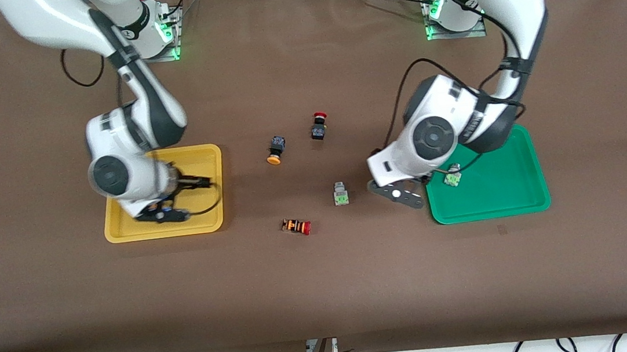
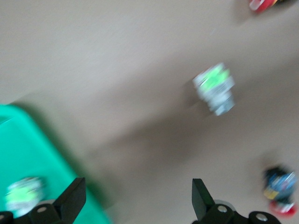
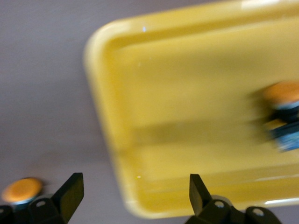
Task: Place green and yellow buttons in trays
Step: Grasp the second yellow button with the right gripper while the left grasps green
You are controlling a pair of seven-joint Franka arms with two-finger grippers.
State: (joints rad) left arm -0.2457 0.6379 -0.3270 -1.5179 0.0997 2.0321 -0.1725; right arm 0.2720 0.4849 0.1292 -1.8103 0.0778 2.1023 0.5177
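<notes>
The yellow tray (image 1: pixel 203 152) lies toward the right arm's end of the table and the green tray (image 1: pixel 501 191) toward the left arm's end. My right gripper (image 3: pixel 133 193) is open and empty over the yellow tray's (image 3: pixel 187 93) rim. One yellow button (image 3: pixel 282 109) lies in that tray, and another (image 1: pixel 275 149) lies on the cloth mid-table. My left gripper (image 2: pixel 135 200) is open and empty over the green tray's (image 2: pixel 28 154) edge. One green button (image 1: pixel 453 177) lies in that tray, and another (image 1: pixel 340 194) lies on the cloth beside it.
A black switch with a red cap (image 1: pixel 319 126) stands mid-table. An orange-and-black striped switch with a red cap (image 1: pixel 296 226) lies nearer the front camera. Brown cloth covers the table.
</notes>
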